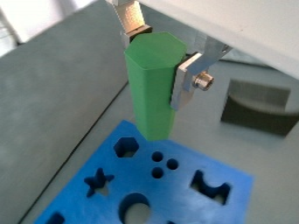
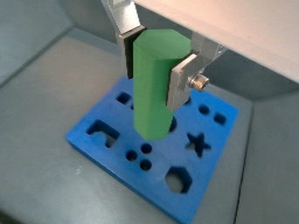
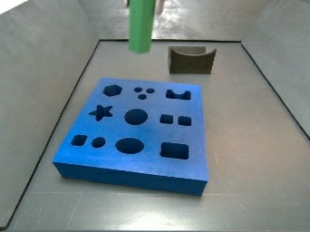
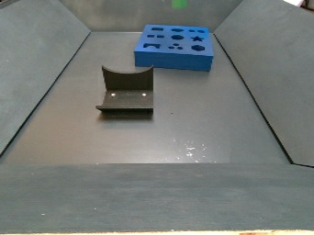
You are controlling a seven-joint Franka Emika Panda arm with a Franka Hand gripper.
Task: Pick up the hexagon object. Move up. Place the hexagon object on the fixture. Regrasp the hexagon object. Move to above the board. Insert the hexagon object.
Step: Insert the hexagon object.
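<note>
My gripper is shut on the hexagon object, a bright green hexagonal bar held upright by its upper part between the silver fingers. Both wrist views show this grip. The bar hangs well above the blue board, apart from it. In a side view the bar shows at the top edge, above the board; the gripper itself is out of that view. The board's hexagon hole is at a far corner. The fixture stands empty behind the board.
Grey walls enclose the floor in both side views. The board lies at the far end and the fixture in the middle in a side view. The fixture also shows in a wrist view.
</note>
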